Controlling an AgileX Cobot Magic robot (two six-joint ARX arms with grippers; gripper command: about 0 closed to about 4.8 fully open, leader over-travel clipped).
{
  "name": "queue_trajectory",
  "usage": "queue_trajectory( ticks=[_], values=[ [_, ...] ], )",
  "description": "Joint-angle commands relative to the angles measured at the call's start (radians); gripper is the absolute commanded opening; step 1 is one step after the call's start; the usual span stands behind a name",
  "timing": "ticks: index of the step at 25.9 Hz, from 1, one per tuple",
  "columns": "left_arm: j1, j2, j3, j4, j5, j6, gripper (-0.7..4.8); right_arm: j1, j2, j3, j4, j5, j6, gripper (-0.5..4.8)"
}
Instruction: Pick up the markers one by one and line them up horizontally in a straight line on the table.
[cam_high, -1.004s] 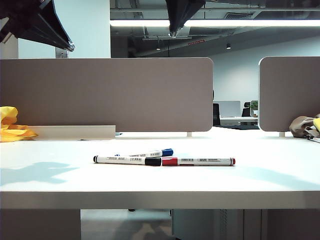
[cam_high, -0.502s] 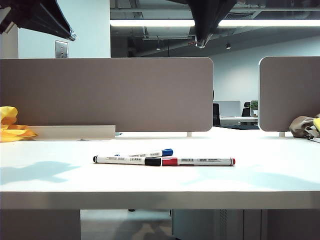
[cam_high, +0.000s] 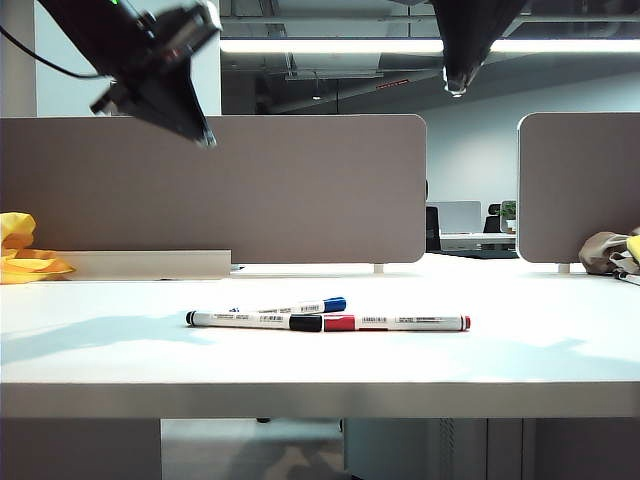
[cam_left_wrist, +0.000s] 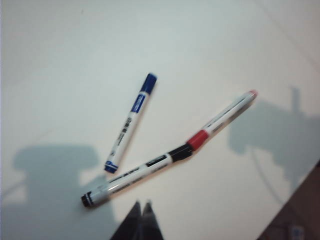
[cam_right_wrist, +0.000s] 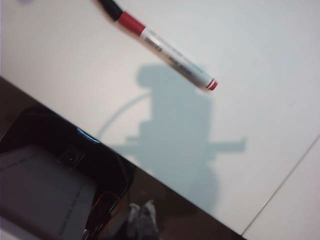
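Note:
Three markers lie on the white table (cam_high: 120, 370). The black-capped marker (cam_high: 255, 321) and the red-capped marker (cam_high: 397, 323) lie end to end, caps touching, with a slight bend where they meet. Just behind them the blue-capped marker (cam_high: 296, 307) lies at a slant. In the left wrist view the blue marker (cam_left_wrist: 130, 121) angles away from the black marker (cam_left_wrist: 135, 174) and red marker (cam_left_wrist: 220, 119). My left gripper (cam_high: 205, 137) hangs shut and empty high above the table's left part; its tips (cam_left_wrist: 141, 204) point near the black marker's end. My right gripper (cam_high: 456, 88) is shut, empty, high on the right.
Grey divider panels (cam_high: 215, 185) stand along the table's back. A yellow cloth (cam_high: 20, 252) lies at the far left, and a bundle of cloth (cam_high: 610, 252) at the far right. The right wrist view shows the table's front edge and a dark object (cam_right_wrist: 55, 170) below it.
My left gripper has swung down and to the right, further into the exterior view. My right gripper has moved to the right along the top. The markers have not moved.

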Motion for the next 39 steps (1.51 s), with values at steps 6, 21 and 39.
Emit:
queue_trajectory(
  ticks=[6,21,39],
  values=[
    [-0.018,0.198,0.117,-0.036,-0.044,0.056,-0.05,0.001,-0.031,-0.113,0.009,-0.023,-0.012,-0.06],
    [-0.028,0.378,0.225,-0.053,-0.064,0.169,0.00,-0.005,-0.060,-0.172,0.018,-0.028,-0.040,-0.06],
    [-0.044,0.467,0.259,-0.029,0.007,0.188,1.27,-0.004,-0.066,-0.172,0.241,-0.068,-0.040,-0.06]
  ],
)
